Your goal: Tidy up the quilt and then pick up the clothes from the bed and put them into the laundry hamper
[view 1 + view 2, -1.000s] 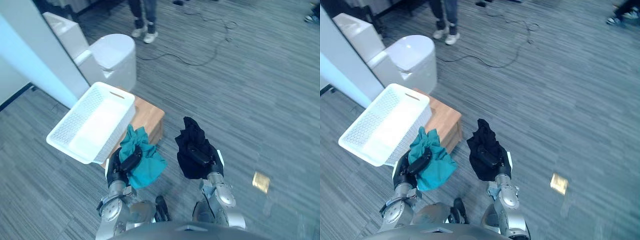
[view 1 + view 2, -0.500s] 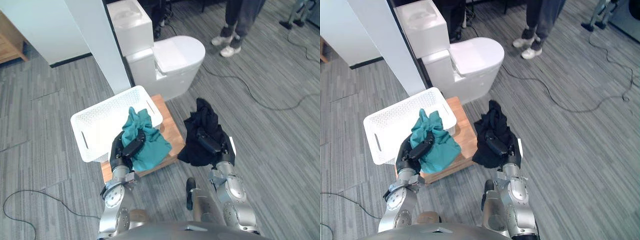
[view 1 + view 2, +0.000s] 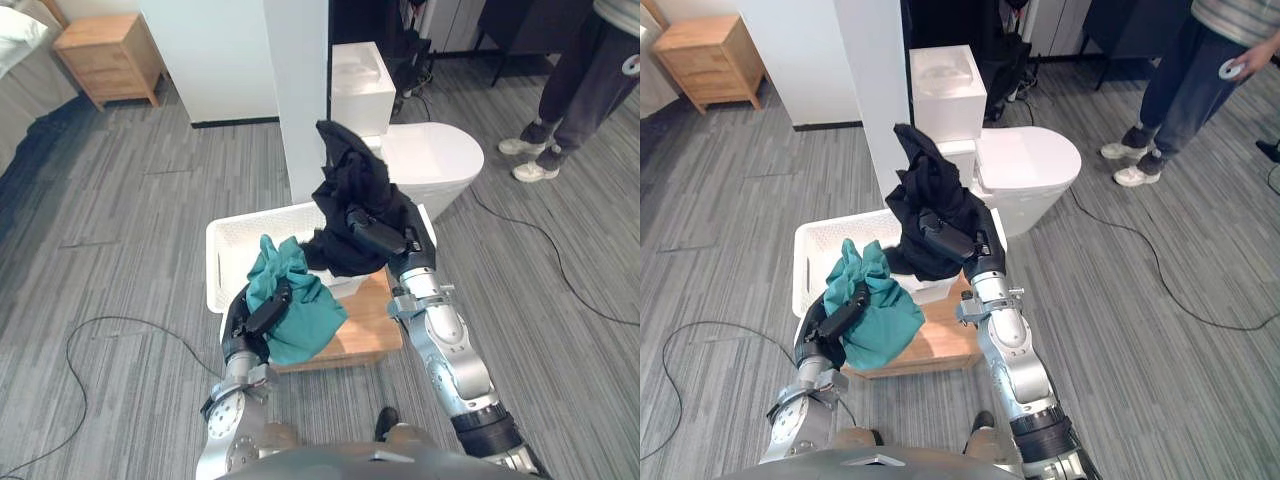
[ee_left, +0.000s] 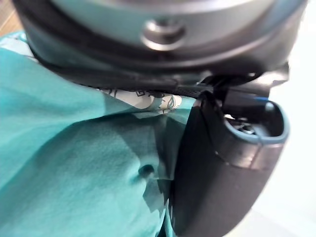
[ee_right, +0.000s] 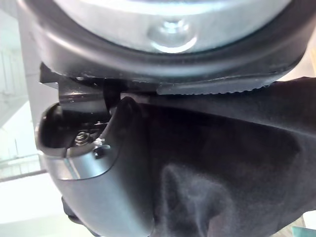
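Your left hand [image 3: 262, 312] is clamped on a teal garment [image 3: 305, 322]. In the left wrist view the thumb presses into that bunched cloth. You are holding the bundle low, against the near wall of the white laundry hamper [image 3: 232, 258]. Its folds droop over the front part of the low wooden bench [image 3: 368, 322] that carries the hamper. You cannot tell from these views whether the teal cloth touches the hamper's rim.

Your right hand [image 3: 378, 232] is closed on a black garment [image 3: 345, 185], and the right wrist view shows the thumb laid over the dark fabric. This hand is higher than the left and sits above the right part of the hamper. One end of the black garment stands up in a peak above the fingers, and the rest hangs down towards the hamper's inside. Whether its lowest folds reach the hamper is hidden by the cloth itself.

Behind the hamper stands a white toilet [image 3: 430, 160] beside a white pillar [image 3: 295, 90]. A wooden nightstand [image 3: 110, 55] sits well apart at the far left. A person [image 3: 590, 70] in dark trousers and pale shoes stands on the grey floor [image 3: 120, 220] at the far right
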You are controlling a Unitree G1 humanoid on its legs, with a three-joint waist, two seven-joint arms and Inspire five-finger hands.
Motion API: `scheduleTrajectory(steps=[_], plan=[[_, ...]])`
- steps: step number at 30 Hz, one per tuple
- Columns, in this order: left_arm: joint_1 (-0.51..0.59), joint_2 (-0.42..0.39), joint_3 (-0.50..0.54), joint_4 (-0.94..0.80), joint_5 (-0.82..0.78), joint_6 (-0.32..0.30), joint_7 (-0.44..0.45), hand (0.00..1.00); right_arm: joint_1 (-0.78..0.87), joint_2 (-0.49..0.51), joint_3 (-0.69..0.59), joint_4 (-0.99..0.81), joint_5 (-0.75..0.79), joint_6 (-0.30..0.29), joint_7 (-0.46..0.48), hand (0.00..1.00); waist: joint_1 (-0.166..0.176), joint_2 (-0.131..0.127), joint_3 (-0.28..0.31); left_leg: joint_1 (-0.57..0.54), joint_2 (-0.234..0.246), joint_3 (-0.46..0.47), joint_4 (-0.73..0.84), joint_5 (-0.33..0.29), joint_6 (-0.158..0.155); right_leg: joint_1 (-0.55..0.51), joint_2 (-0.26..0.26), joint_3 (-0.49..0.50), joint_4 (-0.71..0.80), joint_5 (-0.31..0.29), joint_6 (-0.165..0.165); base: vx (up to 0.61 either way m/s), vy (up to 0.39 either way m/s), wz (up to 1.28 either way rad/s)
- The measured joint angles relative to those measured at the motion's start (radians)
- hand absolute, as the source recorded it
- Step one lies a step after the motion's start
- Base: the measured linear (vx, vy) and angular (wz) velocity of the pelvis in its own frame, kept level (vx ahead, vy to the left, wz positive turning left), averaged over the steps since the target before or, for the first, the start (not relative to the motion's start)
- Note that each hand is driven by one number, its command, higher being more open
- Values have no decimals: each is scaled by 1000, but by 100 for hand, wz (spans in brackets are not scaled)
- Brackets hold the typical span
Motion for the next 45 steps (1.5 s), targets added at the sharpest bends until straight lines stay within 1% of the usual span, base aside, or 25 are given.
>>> scheduleTrajectory(steps=[2, 4, 6, 10, 11, 14, 16, 20, 26, 29, 32, 34, 35, 37, 39, 40, 41, 43, 45], plan=[[-9, 30, -18, -1, 0, 0, -36, 0, -62, -24, 1, 63, -32, 1, 4, 0, -7, -7, -8, -2, -14, -12, -25, 12, 5, 2, -5, 3, -23, 25, -1, 51, 72, 18], [-11, 56, -37, -7, -5, 0, -76, 0, -110, -42, 0, 111, -31, 2, 12, 0, -9, -10, -11, -2, -22, -22, -39, 17, 7, 8, -9, 2, -39, 42, 0, 35, 79, 19], [-13, 87, -56, -25, -48, 1, -134, 0, -170, -74, 0, 188, -30, 2, 23, 0, -8, -11, -11, -4, -32, -39, -43, 19, 10, 16, -18, -2, -43, 46, 0, 17, 59, 20], [-13, 121, -61, -85, -110, 3, -176, 0, -214, -81, -2, 264, -29, 7, 23, 0, -5, -11, -11, -9, -45, -63, -64, 32, 16, 17, -27, -5, -43, 54, 11, -3, 38, 22], [-15, 125, -57, -109, -116, 2, -183, 0, -216, -84, -5, 279, -30, 8, 22, 100, -5, -10, -12, -15, -51, -75, -75, 39, 20, 15, -33, -8, -43, 54, 12, -8, 30, 29], [-25, 137, -43, -143, -155, 2, -204, 0, -227, -86, -5, 340, -36, 10, 23, 100, 3, -9, -13, -38, -57, -100, -78, 48, 24, 6, -40, -20, -43, 61, 12, -17, 29, 28], [-46, 140, -33, -143, -157, 2, -206, 0, -235, -86, -7, 376, -72, 13, 22, 100, 10, -9, -13, -59, -63, -115, -82, 59, 28, -7, -45, -31, -44, 68, 9, -30, 14, 23], [-58, 149, -26, -143, -183, 2, -206, 0, -237, -86, -6, 413, -170, 46, 23, 100, 18, -8, -12, -75, -72, -133, -108, 80, 32, -14, -49, -31, -59, 87, 10, -37, 22, 16], [-63, 156, -19, -148, -188, 2, -198, 0, -277, -86, -21, 413, -306, 52, 9, 100, 17, -9, -12, -74, -72, -125, -110, 86, 30, -21, -48, -19, -59, 89, 11, -57, -2, -4], [-82, 153, -17, -154, -183, 2, -179, 0, -294, -86, -46, 407, -304, 62, 1, 100, 16, -12, -10, -68, -71, -112, -110, 89, 28, -23, -47, -1, -61, 89, 11, -73, -12, -14], [-110, 151, 25, -154, -160, 3, -126, 0, -294, -86, -82, 364, -299, 93, -1, 100, 13, -18, -6, -49, -71, -92, -127, 99, 24, -23, -45, 22, -64, 92, 12, -75, -11, -19], [-162, 143, 122, -147, -56, 3, -42, 0, -294, -86, -129, 287, -299, 97, -24, 100, 3, -26, -1, -46, -68, -82, -127, 103, 22, -23, -43, 33, -77, 104, 13, -103, -17, -19], [-179, 139, 151, -142, -29, 3, -20, 0, -294, -86, -143, 266, -299, 97, -29, 100, -1, -28, 0, -44, -68, -81, -128, 105, 21, -22, -42, 35, -77, 104, 13, -96, -28, -14], [-254, 139, 265, -91, 57, 2, 58, 0, -293, -87, -199, 193, -299, 97, -58, 100, -13, -31, 0, -30, -67, -65, -130, 107, 21, -19, -36, 54, -76, 106, 13, -93, -27, -18], [-307, 144, 324, -39, 108, 2, 102, 0, -293, -87, -236, 170, -299, 96, -75, 100, -17, -33, -1, -19, -67, -56, -135, 109, 21, -16, -35, 60, -77, 110, 13, -85, -13, -17], [-353, 164, 362, 9, 170, 3, 142, 0, -287, -87, -273, 170, -300, 95, -94, 100, -25, -39, -3, -13, -68, -46, -142, 114, 22, -17, -34, 72, -77, 112, 13, -92, -12, -14], [-368, 175, 373, 26, 196, 3, 158, 0, -281, -87, -286, 170, -300, 95, -102, 100, -26, -43, -2, -8, -68, -42, -147, 117, 20, -17, -33, 79, -77, 112, 13, -105, -15, -18], [-410, 212, 412, 81, 260, 12, 206, 0, -218, -77, -353, 166, -302, 95, -117, 100, -39, -59, -8, -3, -69, -21, -156, 118, 19, -21, -30, 89, -86, 116, 12, -78, -24, -20], [-420, 220, 434, 86, 295, 32, 236, 0, -124, -56, -429, 144, -302, 95, -137, 100, -42, -65, -10, 1, -69, -9, -161, 119, 18, -25, -27, 107, -95, 121, 8, -45, -24, -19]])
